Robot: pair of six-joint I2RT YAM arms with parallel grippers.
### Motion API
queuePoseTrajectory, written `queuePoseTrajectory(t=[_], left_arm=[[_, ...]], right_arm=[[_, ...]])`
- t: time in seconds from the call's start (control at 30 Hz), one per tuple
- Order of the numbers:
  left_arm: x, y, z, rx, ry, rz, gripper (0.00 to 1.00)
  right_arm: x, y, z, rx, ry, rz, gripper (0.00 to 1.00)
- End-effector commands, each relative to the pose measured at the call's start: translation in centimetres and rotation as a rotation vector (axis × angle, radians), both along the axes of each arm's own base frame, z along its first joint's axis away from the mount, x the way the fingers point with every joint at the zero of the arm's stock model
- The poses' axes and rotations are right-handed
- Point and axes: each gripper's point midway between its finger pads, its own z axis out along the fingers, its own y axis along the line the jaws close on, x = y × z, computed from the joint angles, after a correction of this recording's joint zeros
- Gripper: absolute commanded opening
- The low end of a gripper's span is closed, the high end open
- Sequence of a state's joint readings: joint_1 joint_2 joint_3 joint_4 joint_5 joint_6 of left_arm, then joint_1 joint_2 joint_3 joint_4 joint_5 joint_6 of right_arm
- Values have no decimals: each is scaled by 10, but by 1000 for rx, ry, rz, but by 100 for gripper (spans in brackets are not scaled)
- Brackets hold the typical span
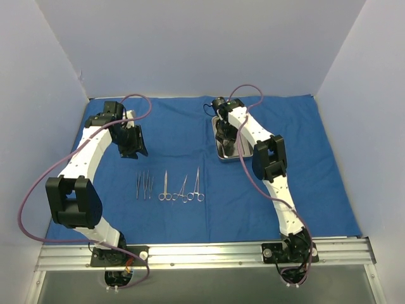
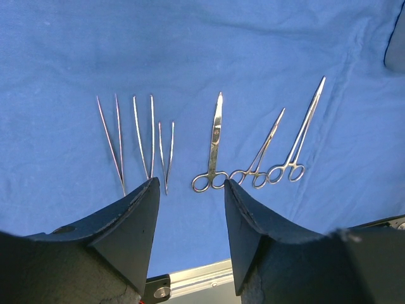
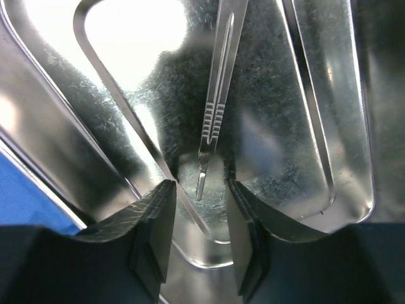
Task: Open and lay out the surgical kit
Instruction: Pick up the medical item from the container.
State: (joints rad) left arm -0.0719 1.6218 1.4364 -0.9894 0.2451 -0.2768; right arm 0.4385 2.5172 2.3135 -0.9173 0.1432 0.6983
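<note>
The royal-blue cloth wrap [image 1: 297, 164] lies spread flat over the table. On it, in a row, lie three tweezers [image 2: 144, 133], scissors [image 2: 214, 145] and two ring-handled forceps [image 2: 300, 136]; the row also shows in the top view [image 1: 168, 187]. The steel tray [image 1: 221, 154] stands on the cloth behind them. My right gripper [image 3: 199, 187] is open inside the tray [image 3: 316, 126], its fingertips either side of the tip of a slim scalpel handle [image 3: 215, 107] lying on the tray floor. My left gripper [image 2: 190, 190] is open and empty, held above the cloth behind the row.
Pale walls close the table at the back and both sides. A metal rail [image 1: 202, 253] with both arm bases runs along the near edge. The right arm's cable [image 1: 250, 92] loops above the tray.
</note>
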Motion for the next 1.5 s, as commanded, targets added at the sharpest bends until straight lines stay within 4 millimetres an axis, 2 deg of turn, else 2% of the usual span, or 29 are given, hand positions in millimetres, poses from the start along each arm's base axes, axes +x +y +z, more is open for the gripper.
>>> queuePoseTrajectory(t=[0.0,0.2,0.33,0.57,0.73,0.87,1.07,1.13,1.27,1.3,1.33,1.4,1.47], left_arm=[[7,-2,20,-26,-86,-11,55],[10,-2,25,-29,-98,-14,55],[9,-1,27,-31,-103,-17,55],[8,1,28,-40,-109,-9,56],[7,1,30,-43,-111,-6,56],[7,1,31,-50,-110,-4,56],[5,-1,38,-62,-108,3,56],[5,-3,40,-76,-106,6,56],[5,-7,41,-100,-94,14,56],[6,-7,40,-104,-94,19,56],[7,-6,40,-110,-93,23,56],[9,-8,38,-126,-90,25,56],[11,-11,35,-141,-82,27,55]], right_arm=[[-11,-11,-2,-66,37,-8,35],[-16,-9,-24,-53,76,-4,27],[-26,-10,-40,-43,122,-8,22],[-36,-17,-54,-10,176,-32,13],[-39,-13,-51,51,185,-31,3],[-29,-16,-39,94,138,-34,0],[-9,-10,3,183,39,18,0],[-5,-6,24,215,-1,32,0],[-10,0,48,304,-39,31,0],[-13,3,61,340,-52,34,0],[-22,0,54,346,-27,27,0],[-26,2,65,396,-49,36,0],[-34,-2,62,408,-39,27,0]])
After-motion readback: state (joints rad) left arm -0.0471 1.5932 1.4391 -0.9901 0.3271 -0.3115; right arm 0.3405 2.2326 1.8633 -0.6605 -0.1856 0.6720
